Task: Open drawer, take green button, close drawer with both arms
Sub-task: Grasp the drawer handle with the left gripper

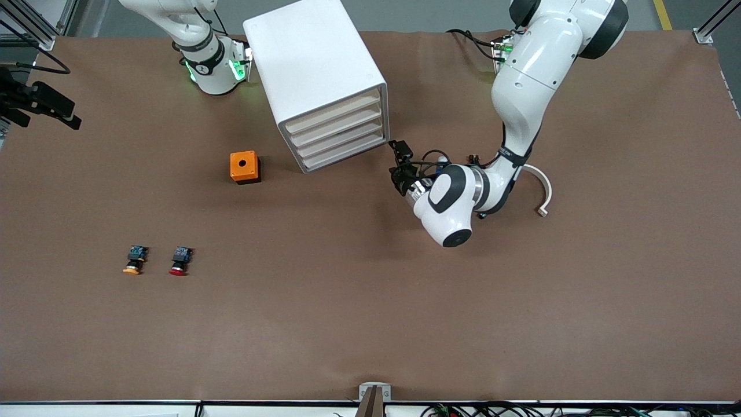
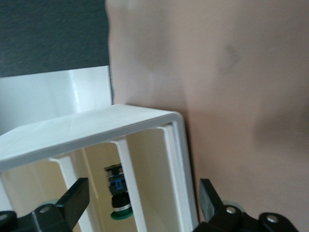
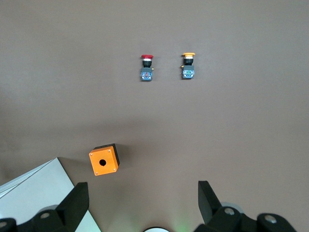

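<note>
The white cabinet [image 1: 315,69] stands between the arms' bases; its four cream drawers [image 1: 336,136] are open at the front. My left gripper [image 1: 396,161] is open, low over the table, just in front of the drawer fronts at the corner toward the left arm's end. In the left wrist view the gripper [image 2: 142,203] faces the cabinet [image 2: 96,128]. The green-capped button [image 2: 117,195] shows inside one drawer, partly hidden by a white rail. My right gripper [image 3: 142,200] is open and empty, high over the table near its base, at the left edge of the front view.
An orange box with a hole [image 1: 244,167] sits beside the cabinet and also shows in the right wrist view [image 3: 103,160]. A red-capped button [image 1: 180,261] and a yellow-capped button [image 1: 135,260] lie nearer the front camera. A white curved piece [image 1: 543,191] lies by the left arm.
</note>
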`<state>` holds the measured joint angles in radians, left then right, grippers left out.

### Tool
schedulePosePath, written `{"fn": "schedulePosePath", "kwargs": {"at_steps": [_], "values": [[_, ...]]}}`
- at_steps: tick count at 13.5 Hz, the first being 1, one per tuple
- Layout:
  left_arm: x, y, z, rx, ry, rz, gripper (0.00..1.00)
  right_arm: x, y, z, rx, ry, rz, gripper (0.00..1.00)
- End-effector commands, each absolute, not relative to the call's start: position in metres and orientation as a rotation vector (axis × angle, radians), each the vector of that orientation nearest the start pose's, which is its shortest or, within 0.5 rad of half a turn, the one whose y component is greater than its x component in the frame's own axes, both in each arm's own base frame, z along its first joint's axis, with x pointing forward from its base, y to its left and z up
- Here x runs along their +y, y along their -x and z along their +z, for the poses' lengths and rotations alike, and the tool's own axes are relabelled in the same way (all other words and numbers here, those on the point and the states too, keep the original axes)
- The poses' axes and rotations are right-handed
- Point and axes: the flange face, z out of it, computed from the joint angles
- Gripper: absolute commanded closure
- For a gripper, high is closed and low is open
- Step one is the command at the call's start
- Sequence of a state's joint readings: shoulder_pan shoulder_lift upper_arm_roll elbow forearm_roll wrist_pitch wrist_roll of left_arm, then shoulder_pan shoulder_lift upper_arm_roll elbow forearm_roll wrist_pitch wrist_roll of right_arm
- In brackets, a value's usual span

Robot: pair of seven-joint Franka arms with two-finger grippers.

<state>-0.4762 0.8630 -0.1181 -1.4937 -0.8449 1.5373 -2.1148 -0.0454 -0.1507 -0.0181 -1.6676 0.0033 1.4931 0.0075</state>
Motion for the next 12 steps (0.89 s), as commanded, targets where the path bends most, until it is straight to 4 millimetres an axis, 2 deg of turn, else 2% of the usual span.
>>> {"fn": "schedulePosePath", "kwargs": {"at_steps": [1, 2, 3, 5, 12], "values": [[-0.421, -0.485, 0.155, -1.790, 1.210, 1.403, 0.03, -0.031, -0.490, 0.655, 0.128, 3.124, 0.016, 0.00], [-0.422, -0.483, 0.151, -1.785, 1.191, 1.417, 0.18, -0.031, -0.490, 0.655, 0.130, 3.124, 0.016, 0.00], [-0.427, -0.476, 0.144, -1.768, 1.180, 1.412, 0.26, -0.031, -0.490, 0.655, 0.128, 3.124, 0.016, 0.00], [-0.439, -0.459, 0.134, -1.725, 1.173, 1.391, 0.37, -0.032, -0.491, 0.655, 0.130, 3.124, 0.019, 0.00], [-0.472, -0.420, 0.131, -1.640, 1.190, 1.381, 0.39, -0.031, -0.492, 0.655, 0.128, 3.124, 0.019, 0.00]]}}
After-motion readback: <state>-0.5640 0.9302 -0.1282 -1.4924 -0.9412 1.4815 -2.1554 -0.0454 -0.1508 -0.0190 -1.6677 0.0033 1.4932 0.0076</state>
